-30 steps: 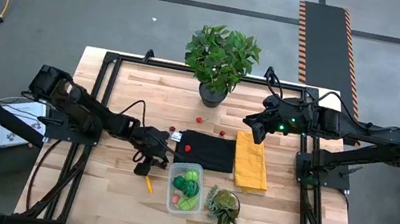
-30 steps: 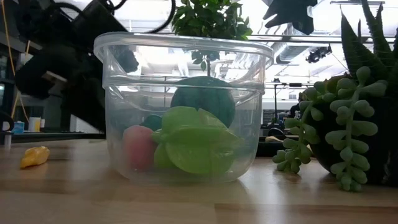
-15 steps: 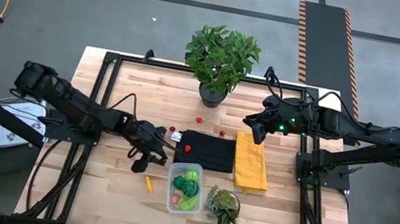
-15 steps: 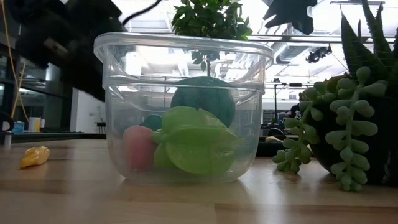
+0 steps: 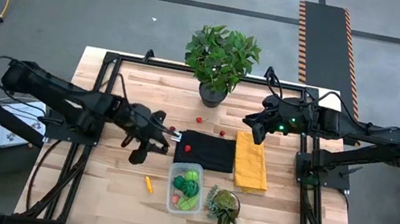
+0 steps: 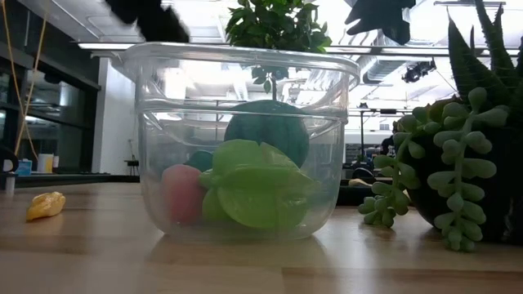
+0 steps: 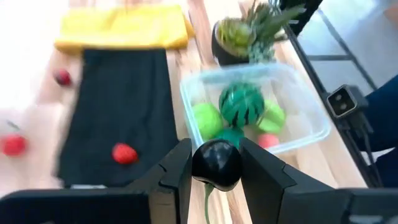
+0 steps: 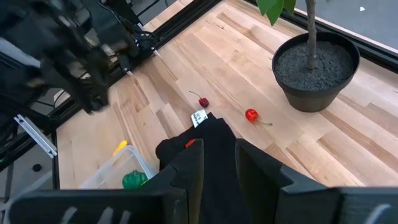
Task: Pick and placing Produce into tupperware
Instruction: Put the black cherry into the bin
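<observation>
I read the left gripper [image 7: 216,163] as clamped on a dark berry [image 7: 216,163], which sits between its two fingers with a thin green stem hanging below it. In the high view this gripper [image 5: 148,142] sits left of centre, just left of the black cloth [image 5: 210,151] and above-left of the tupperware [image 5: 185,190].

The tupperware stands below centre in the high view, its upper end just below the cloth's lower edge. In the low view it fills mid-frame [image 6: 155,147] and already holds a striped dark green round piece [image 6: 267,131], a light green piece [image 6: 257,194] and a pinkish piece [image 6: 181,193].

A small orange-yellow stick [image 5: 148,184] lies on the table [image 5: 113,195], just left of the tupperware. One red berry [image 5: 187,148] rests on the cloth; three more lie on the wood nearby [image 5: 199,118] [image 5: 172,129].

The right gripper [image 5: 256,127] waits upper right of centre, above the yellow cloth [image 5: 251,161]; I cannot tell its finger state.
</observation>
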{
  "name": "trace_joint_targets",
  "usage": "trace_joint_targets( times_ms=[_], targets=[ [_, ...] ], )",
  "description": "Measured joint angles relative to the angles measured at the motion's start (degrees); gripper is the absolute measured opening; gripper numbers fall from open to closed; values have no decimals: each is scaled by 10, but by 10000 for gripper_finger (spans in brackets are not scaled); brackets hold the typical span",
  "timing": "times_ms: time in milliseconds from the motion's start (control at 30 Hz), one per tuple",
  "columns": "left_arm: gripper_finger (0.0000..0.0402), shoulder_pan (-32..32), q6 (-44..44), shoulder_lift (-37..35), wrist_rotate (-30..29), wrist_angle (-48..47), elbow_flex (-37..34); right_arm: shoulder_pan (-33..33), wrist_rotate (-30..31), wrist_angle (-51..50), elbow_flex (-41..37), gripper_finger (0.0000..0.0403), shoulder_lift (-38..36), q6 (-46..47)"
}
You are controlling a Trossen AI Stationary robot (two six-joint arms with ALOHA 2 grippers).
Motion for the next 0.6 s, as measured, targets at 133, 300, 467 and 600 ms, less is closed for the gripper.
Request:
trace_joint_targets(
  times_ms=[133,300,467,600],
  targets=[
    [99,0,28,12,-23,-108,121,0,0,3,0,83,0,-14],
    [99,0,28,35,-26,-194,239,0,0,3,0,83,0,-34],
    [99,0,21,82,8,-258,312,0,-1,2,0,83,0,-58],
    [99,-13,8,129,22,-271,347,0,-3,2,0,83,0,-63]
  ],
)
